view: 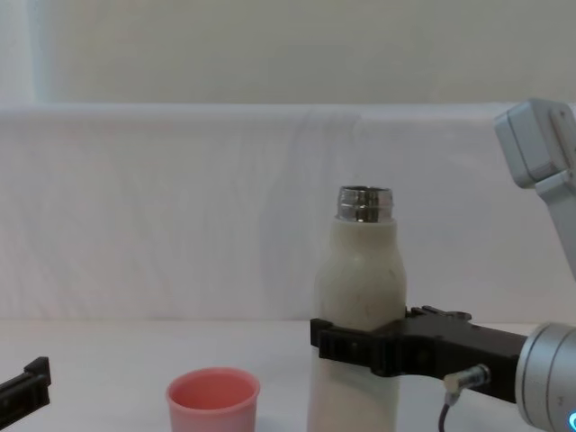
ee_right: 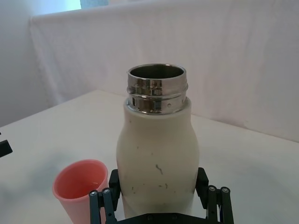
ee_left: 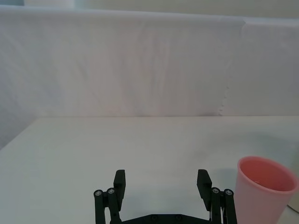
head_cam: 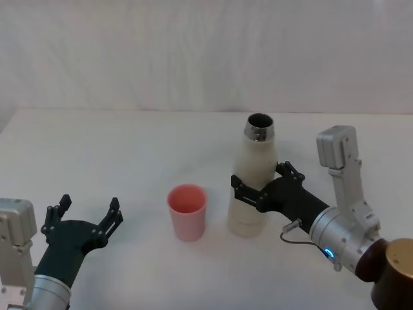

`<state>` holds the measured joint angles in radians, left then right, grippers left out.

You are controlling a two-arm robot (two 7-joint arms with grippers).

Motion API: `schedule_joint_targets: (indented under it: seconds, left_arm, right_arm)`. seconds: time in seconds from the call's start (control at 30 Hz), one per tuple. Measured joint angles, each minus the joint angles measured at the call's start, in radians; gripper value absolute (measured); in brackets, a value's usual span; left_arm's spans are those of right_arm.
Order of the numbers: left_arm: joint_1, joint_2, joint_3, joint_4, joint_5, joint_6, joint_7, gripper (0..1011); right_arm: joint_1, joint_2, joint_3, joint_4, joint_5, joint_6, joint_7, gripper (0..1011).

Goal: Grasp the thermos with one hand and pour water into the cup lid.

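The cream-white thermos (head_cam: 258,155) stands upright on the white table (head_cam: 129,148) with its steel neck open. My right gripper (head_cam: 261,178) reaches in from the right and is open around the thermos at mid-height, one finger on each side. The right wrist view shows the fingers (ee_right: 114,183) on either side of the thermos (ee_right: 156,140), with the cup lid (ee_right: 79,184) beside it. The salmon-pink cup lid (head_cam: 187,211) stands upright just left of the thermos, not touching it. My left gripper (head_cam: 87,212) rests open at the front left, apart from the cup lid (ee_left: 264,186).
A white cloth backdrop (head_cam: 206,51) rises behind the table's far edge. In the chest view the thermos (view: 360,261) towers over the cup lid (view: 213,396), and the right gripper (view: 360,344) crosses its lower body.
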<state>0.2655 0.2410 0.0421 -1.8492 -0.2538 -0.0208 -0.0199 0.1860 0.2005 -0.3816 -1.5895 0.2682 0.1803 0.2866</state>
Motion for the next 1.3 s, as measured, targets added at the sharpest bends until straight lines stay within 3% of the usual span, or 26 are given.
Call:
schedule_joint_targets:
  seconds: [0.7, 1.3]
  left_arm:
    - [0.000, 0.000, 0.000, 0.000, 0.000, 0.000, 0.000, 1001]
    - [0.000, 0.000, 0.000, 0.000, 0.000, 0.000, 0.000, 1001]
  right_arm:
    - [-0.055, 0.045, 0.002, -0.073, 0.035, -0.015, 0.007, 1001]
    - [-0.204, 0.124, 0.043, -0.202, 0.042, -0.068, -0.008, 1001]
